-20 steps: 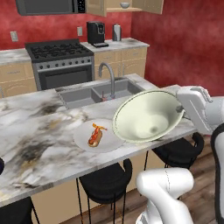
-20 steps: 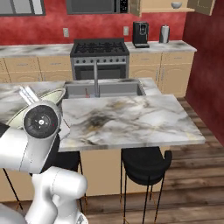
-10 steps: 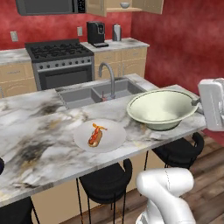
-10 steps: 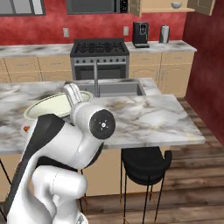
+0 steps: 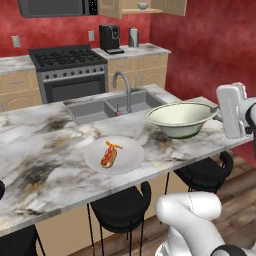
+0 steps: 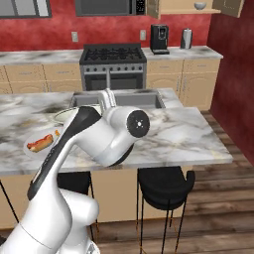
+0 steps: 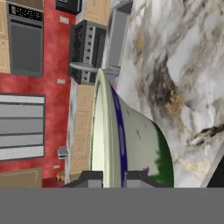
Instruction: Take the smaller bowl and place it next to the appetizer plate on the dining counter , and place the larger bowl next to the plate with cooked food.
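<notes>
The dining counter (image 5: 50, 155), a long veined marble surface, extended away from the gripper toward the arm's left, with a sink (image 5: 107, 106) and its faucet (image 5: 122, 85) set in the far side, beyond the gripper. The arm (image 6: 89, 139) reached across the near edge of this surface. The larger bowl (image 5: 182, 119), wide and cream with a green foot, sat level at the gripper (image 7: 113, 177), its foot at or just above the marble; whether it touched could not be told. In the hand view the gripper was pinching the bowl's rim, one dark fingertip inside the wall and one outside, the jaws nearly together on the thin edge. The plate with cooked food (image 5: 114, 155), pale and bearing a reddish-orange piece of food, lay on the surface to the left of the gripper, past the bowl, with a clear strip of marble between plate and bowl. Black stools (image 5: 120, 207) stood below the near edge, under the gripper.

The step in hand was judged to be setting the larger bowl down beside this plate. To do it well, the bowl should be kept level and lowered until its foot bears fully on the marble, close to the plate without riding onto the plate's rim. The jaws should part only once the bowl is supported, and the gripper should then lift straight off the rim so as not to tip or drag it.
</notes>
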Motion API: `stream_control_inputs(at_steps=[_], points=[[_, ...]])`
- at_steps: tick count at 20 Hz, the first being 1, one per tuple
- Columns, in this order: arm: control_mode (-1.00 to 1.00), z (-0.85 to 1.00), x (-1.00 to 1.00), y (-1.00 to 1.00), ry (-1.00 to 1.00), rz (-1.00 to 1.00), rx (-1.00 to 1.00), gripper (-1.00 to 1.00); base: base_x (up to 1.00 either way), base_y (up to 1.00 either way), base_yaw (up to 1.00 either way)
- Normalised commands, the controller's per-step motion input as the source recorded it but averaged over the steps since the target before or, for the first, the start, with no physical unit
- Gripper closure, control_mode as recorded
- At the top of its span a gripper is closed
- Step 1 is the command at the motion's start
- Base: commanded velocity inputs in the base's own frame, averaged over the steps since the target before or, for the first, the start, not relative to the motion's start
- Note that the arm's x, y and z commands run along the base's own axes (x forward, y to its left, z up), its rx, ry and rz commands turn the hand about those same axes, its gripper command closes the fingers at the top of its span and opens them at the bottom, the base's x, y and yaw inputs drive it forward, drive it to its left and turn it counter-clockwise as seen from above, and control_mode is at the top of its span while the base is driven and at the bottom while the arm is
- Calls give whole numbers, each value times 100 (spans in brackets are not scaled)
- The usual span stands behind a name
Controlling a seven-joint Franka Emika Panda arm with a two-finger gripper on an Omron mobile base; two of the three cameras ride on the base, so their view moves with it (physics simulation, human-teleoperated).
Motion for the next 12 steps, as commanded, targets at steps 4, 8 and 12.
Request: stream_control_inputs(at_steps=[4,8,12], points=[[-100,-34,34,1,0,-1,-8,100,0,0,0],[-100,-37,17,0,0,0,-2,100,0,0,0],[-100,-38,21,0,0,0,-1,100,0,0,0]])
